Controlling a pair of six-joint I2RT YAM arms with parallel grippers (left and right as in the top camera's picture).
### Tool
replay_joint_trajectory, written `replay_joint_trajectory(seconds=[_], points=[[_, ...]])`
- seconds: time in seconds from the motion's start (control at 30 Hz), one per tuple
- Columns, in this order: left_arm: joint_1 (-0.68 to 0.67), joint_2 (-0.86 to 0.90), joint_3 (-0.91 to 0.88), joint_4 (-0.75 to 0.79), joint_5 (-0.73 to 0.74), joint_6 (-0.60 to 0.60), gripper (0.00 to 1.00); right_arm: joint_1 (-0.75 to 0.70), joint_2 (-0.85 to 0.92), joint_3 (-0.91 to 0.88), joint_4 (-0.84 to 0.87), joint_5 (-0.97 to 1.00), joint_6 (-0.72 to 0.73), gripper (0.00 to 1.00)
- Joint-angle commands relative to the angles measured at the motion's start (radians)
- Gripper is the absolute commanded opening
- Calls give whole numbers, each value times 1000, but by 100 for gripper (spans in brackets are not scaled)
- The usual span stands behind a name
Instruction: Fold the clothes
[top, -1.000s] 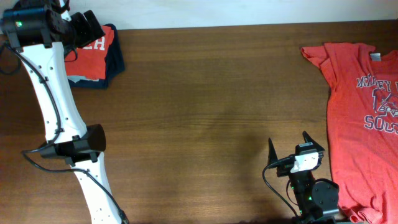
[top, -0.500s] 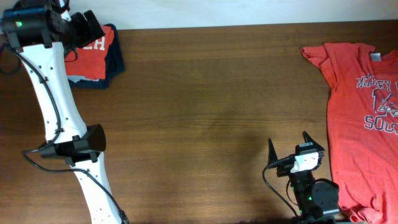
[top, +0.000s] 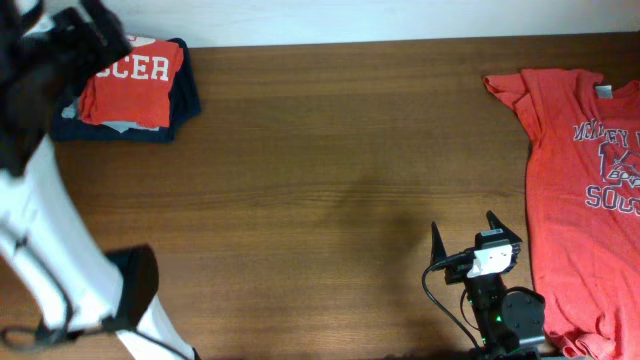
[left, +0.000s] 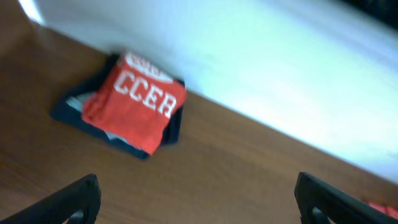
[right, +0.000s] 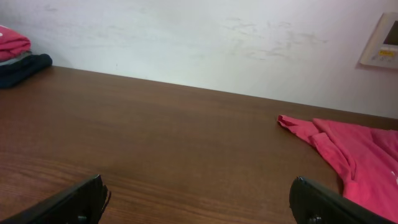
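At three o'clock on the table (top: 330, 170), seen from overhead, one red shirt (top: 575, 200) lies spread flat. Its neck label is toward twelve o'clock and one short sleeve reaches toward the table's middle. Pale lettering and a logo show on the chest, and the picture's edge cuts off the far side.

A second, folded red shirt (top: 130, 75) sits near eleven o'clock as a small rectangle, with the white letters "CCER" showing on top. It rests on a dark blue garment (top: 185, 105), with a strip of grey cloth showing between them.

The right gripper (top: 465, 235) stands at five o'clock and points toward twelve, just beside the lower part of the spread shirt. Its fingers are wide apart with nothing between them.

The left arm (top: 40, 230) is a white blur along the nine o'clock edge. In its wrist view the left gripper (left: 199, 196) shows two dark fingertips at the bottom corners, spread wide and empty. They hang over bare wood, with the folded pile ahead against the white wall (left: 267, 56).
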Motion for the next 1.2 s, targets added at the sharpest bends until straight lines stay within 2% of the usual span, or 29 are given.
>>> replay_joint_trajectory(seconds=[0.0, 0.13, 0.3, 0.5, 0.63, 0.7, 0.8, 0.97, 1.17], points=[[-3, -101, -76, -1, -65, 12, 99, -8, -10, -5, -7, 16, 4, 99], [-3, -230, -269, -1, -65, 12, 99, -8, -10, -5, -7, 16, 4, 99], [-5, -397, -614, 3, -66, 12, 99, -8, -10, -5, -7, 16, 4, 99], [-7, -585, -1078, 140, -65, 12, 99, -8, -10, -5, -7, 16, 4, 99], [-8, -703, -1426, 362, -59, 4, 99, -8, -10, -5, -7, 16, 4, 99], [-8, -771, -1621, 526, -38, 4, 99, -8, -10, -5, -7, 16, 4, 99], [-8, -832, -1825, 709, -23, 4, 99, -8, -10, -5, -7, 16, 4, 99], [-8, -913, -2142, 987, -24, 5, 99, -8, -10, -5, -7, 16, 4, 98], [-8, -958, -2410, 1273, -20, 4, 99, -8, -10, -5, -7, 16, 4, 99]])
